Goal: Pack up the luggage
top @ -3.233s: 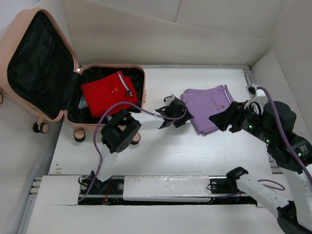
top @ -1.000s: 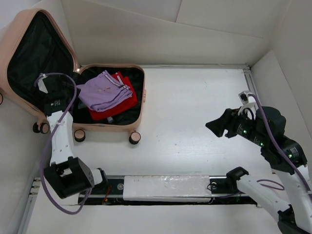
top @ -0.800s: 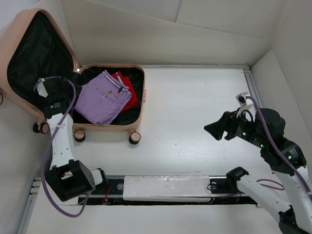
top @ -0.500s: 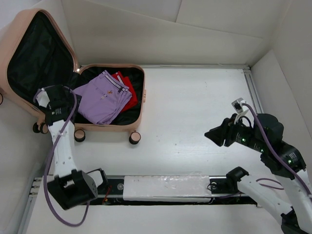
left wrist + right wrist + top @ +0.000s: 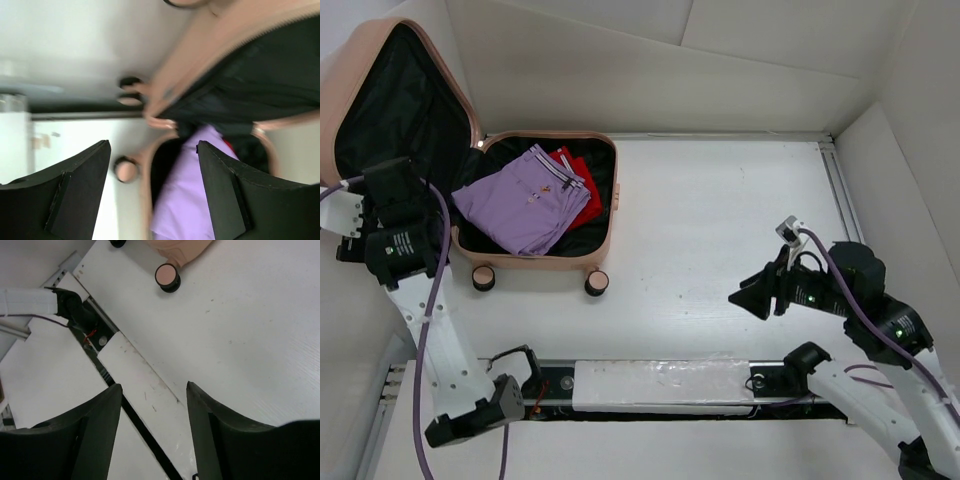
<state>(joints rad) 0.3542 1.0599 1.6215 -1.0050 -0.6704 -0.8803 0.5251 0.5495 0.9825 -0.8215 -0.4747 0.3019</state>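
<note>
A large pale peach-pink hard-shell suitcase (image 5: 535,262) is seen lying open at the far left of the white table (image 5: 720,200), its black-lined lid raised and tilted back to the left. A folded lilac garment (image 5: 515,205) is laid in the lower half, on top of a folded red garment (image 5: 582,200), of which only the right edge is shown. The left gripper (image 5: 152,147) is held raised just beside the suitcase on its left, its black fingers spread apart with nothing gripped between them. The right gripper (image 5: 154,386) is held above the near right part of the table, well apart from the suitcase, likewise released and empty. A pink-and-black caster wheel (image 5: 167,276) is caught in its wrist view.
</note>
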